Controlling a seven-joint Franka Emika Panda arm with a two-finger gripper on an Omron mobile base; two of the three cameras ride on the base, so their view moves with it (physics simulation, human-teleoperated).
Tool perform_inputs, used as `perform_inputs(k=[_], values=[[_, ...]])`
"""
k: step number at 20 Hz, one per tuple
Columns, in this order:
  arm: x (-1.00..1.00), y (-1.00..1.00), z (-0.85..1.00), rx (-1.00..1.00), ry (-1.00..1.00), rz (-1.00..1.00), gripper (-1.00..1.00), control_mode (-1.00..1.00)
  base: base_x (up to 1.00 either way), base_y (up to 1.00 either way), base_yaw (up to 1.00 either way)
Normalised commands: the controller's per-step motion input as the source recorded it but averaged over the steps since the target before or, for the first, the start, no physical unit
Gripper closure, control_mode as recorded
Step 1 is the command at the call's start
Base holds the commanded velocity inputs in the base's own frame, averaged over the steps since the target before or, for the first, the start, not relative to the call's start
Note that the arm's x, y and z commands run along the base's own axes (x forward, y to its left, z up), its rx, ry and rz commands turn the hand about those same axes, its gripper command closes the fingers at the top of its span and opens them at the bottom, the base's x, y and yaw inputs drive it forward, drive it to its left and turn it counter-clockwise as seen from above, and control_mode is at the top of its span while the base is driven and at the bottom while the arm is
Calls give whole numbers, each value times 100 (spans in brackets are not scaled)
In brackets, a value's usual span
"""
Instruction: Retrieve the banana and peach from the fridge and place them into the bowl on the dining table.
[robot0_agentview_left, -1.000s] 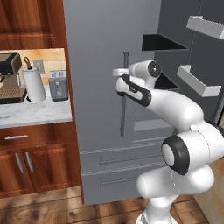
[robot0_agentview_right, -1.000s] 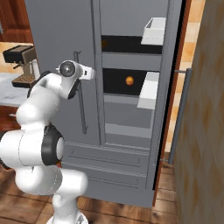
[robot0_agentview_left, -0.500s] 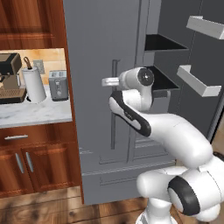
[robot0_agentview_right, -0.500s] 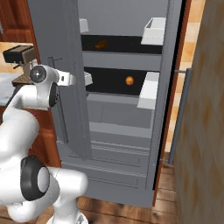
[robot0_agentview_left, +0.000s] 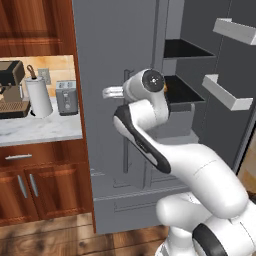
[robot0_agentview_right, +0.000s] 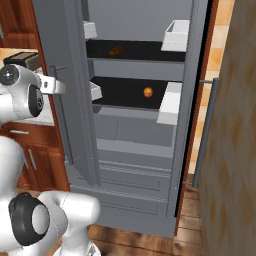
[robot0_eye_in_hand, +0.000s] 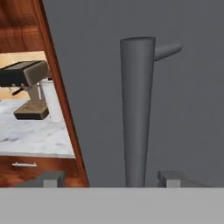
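The grey fridge (robot0_agentview_right: 140, 150) stands with both doors swung open. The banana (robot0_agentview_right: 116, 50) lies on the upper dark shelf and the peach (robot0_agentview_right: 148, 92) on the shelf below it. My gripper (robot0_eye_in_hand: 113, 179) is open at the left door's vertical bar handle (robot0_eye_in_hand: 135, 118), with one fingertip (robot0_eye_in_hand: 50, 178) on each side of the bar and a gap to it. In the base views the gripper (robot0_agentview_left: 109, 92) (robot0_agentview_right: 54, 86) points at that door (robot0_agentview_left: 115, 50) at handle height. The bowl and the dining table are out of view.
Left of the fridge runs a wall counter (robot0_agentview_left: 40, 132) with a coffee machine (robot0_agentview_left: 12, 87), a paper towel roll (robot0_agentview_left: 39, 97) and a toaster (robot0_agentview_left: 66, 97), above wooden cabinets. White bins (robot0_agentview_left: 227, 92) line the right door. A wooden panel (robot0_agentview_right: 232, 150) stands on the right.
The left fridge door has swung open with my hand on its handle, uncovering the banana's shelf. My gripper, shut on the handle before, has opened and let it go.
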Motion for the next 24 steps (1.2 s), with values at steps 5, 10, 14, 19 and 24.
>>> perform_inputs(k=[5,10,14,19,24], values=[[-88,-44,5,25,-11,-15,-100,-100,0,0,0],[-31,-69,16,46,-11,-29,-100,-100,0,0,0],[-13,-76,29,55,-3,-23,-100,-100,0,0,0],[-2,-52,24,57,7,-5,-100,-100,0,0,0],[0,-27,1,44,13,0,-100,-100,0,0,0]])
